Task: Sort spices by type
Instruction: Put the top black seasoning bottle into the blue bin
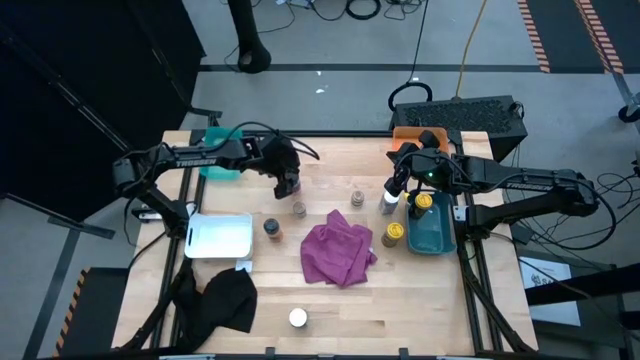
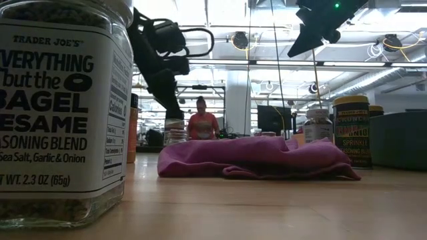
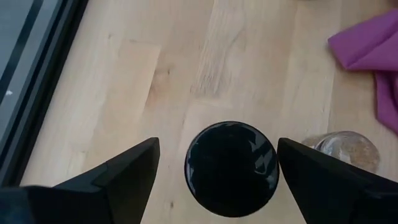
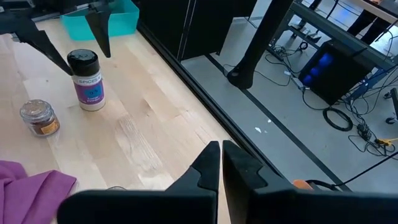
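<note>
My left gripper (image 3: pixel 218 143) is open over the far left of the table (image 1: pixel 287 182). Its fingers stand on either side of an upright black-lidded jar with a purple label (image 4: pixel 91 91), (image 3: pixel 230 168), and I see no touch. A clear brown-filled jar (image 4: pixel 38 118) stands next to it. My right gripper (image 4: pixel 222 163) is shut and empty, raised above a white jar (image 1: pixel 388 205). Other jars stand on the wood (image 1: pixel 357 197), (image 1: pixel 272 229), (image 1: pixel 393 234), one in the dark teal tray (image 1: pixel 423 203). A bagel-seasoning jar (image 2: pixel 63 113) stands at the near edge.
A crumpled magenta cloth (image 1: pixel 340 250) lies mid-table. A white tray (image 1: pixel 220 238) sits left, a teal tray (image 1: pixel 222 165) at the far left corner, an orange tray (image 1: pixel 412 133) far right, and a dark teal tray (image 1: pixel 435 235) right. A black cloth (image 1: pixel 228 300) hangs at the near left. A person (image 2: pixel 202 125) stands in the room beyond.
</note>
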Available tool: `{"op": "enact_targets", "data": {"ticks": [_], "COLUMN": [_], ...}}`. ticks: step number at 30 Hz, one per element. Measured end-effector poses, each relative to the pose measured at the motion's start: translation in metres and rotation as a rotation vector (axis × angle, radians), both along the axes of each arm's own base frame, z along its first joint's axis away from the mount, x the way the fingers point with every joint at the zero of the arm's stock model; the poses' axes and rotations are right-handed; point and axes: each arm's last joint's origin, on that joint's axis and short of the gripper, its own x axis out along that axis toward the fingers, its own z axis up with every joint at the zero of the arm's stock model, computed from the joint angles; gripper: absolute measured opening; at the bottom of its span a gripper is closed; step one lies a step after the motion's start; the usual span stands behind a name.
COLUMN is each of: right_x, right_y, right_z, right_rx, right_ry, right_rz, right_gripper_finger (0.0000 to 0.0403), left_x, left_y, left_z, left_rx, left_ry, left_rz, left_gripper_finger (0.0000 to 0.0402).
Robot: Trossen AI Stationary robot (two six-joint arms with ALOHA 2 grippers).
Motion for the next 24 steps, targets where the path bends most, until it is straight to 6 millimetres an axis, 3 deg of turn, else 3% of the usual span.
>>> {"op": "enact_targets", "data": {"ticks": [13,20,24], "right_x": [0.0,0.0,0.0], "right_y": [0.0,0.0,-0.002], "right_z": [0.0,-0.005,-0.007], "right_rx": [0.0,-0.005,-0.009], "right_ry": [0.0,0.012,0.019], "right_rz": [0.0,0.004,0.0], "right_gripper_finger": [0.0,0.0,0.0], "left_x": [0.0,0.0,-0.004], "left_y": [0.0,0.0,0.004], "left_z": [0.0,0.001,0.016], "left_rx": [-0.014,-0.009,0.088], "left_ry": [-0.002,0.0,-0.004], "left_rz": [0.022,0.066,0.237], "left_gripper_finger": [0.021,0.0212,0.0212]}}
